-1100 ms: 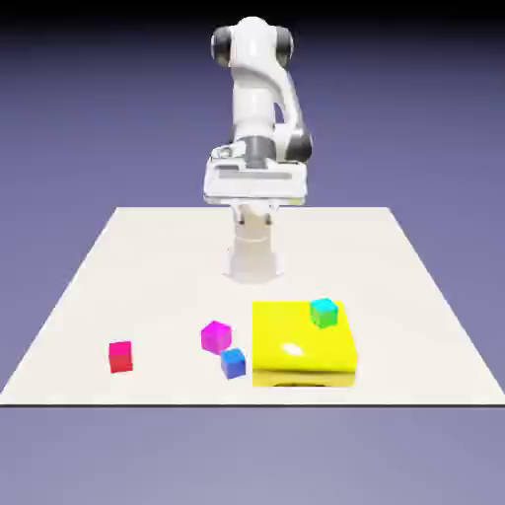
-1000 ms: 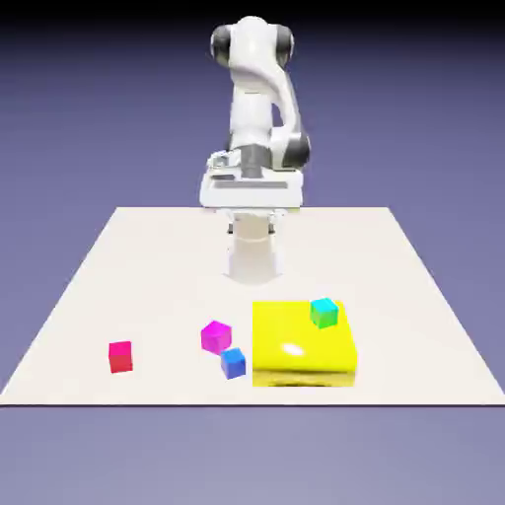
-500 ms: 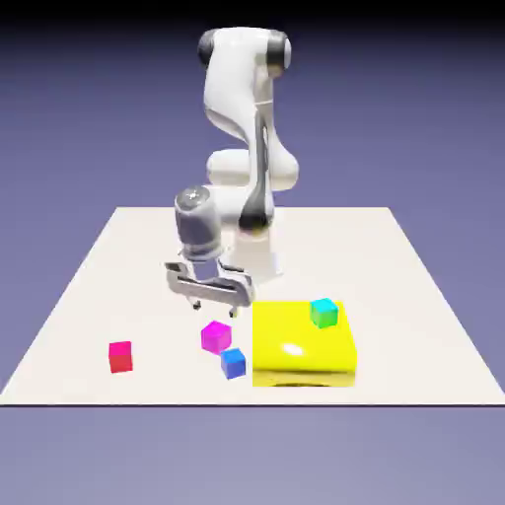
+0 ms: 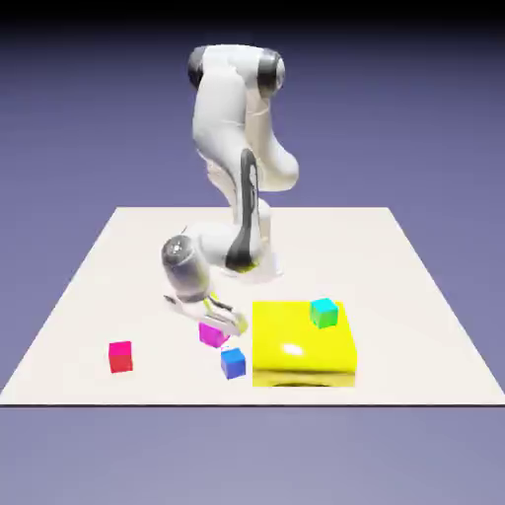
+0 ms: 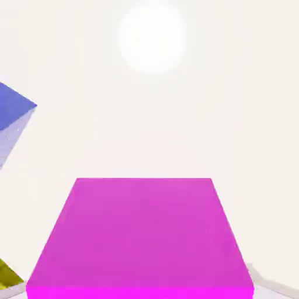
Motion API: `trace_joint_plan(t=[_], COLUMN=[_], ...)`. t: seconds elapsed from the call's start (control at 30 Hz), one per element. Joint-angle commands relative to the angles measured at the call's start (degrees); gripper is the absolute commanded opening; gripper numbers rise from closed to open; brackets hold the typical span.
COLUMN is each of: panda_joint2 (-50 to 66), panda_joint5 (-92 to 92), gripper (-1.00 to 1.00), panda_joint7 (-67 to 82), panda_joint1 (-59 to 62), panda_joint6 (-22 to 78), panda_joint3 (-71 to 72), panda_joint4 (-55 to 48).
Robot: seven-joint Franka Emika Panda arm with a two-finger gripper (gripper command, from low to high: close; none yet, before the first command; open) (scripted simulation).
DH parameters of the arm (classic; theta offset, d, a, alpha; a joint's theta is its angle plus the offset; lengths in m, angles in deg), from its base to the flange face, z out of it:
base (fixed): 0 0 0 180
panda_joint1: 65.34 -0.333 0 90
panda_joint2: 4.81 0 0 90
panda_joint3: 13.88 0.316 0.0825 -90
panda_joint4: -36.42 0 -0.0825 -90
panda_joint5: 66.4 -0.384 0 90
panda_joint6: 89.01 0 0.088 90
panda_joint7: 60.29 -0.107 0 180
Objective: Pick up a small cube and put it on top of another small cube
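My hand [image 5: 140,291] had moved lower, onto the magenta cube [image 4: 210,334], at the exterior view's near left, beside the blue cube [image 4: 233,364]; whether my jaws pinched it I couldn't tell, but it seemed light and stiff, best held by opposite flat sides.

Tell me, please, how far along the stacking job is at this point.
Done: the gripper has reached the magenta cube, which fills the space between the fingertips in the hand view. In hand: the grasp, though whether the fingers grip it yet I can't tell. Left: lifting it and setting it on another cube; none is stacked on another.
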Motion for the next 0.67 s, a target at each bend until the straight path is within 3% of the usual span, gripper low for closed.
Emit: trace_joint_plan(t=[0.0,0.37,0.53,0.57,0.63], panda_joint2=[0.8,9.0,15.7,15.7,13.6], panda_joint5=[-1.6,-20.5,-26.0,-26.0,-24.2], gripper=[-1.0,-1.0,-1.0,1.0,1.0], panda_joint7=[-2.6,-28.9,-25.1,-25.1,-26.3], panda_joint1=[1.2,14.0,14.2,14.2,14.2], panda_joint6=[0.7,8.2,0.8,0.8,3.1], panda_joint3=[-1.0,-11.6,-8.5,-8.5,-9.5], panda_joint4=[-1.9,-21.7,-20.3,-20.3,-20.7])
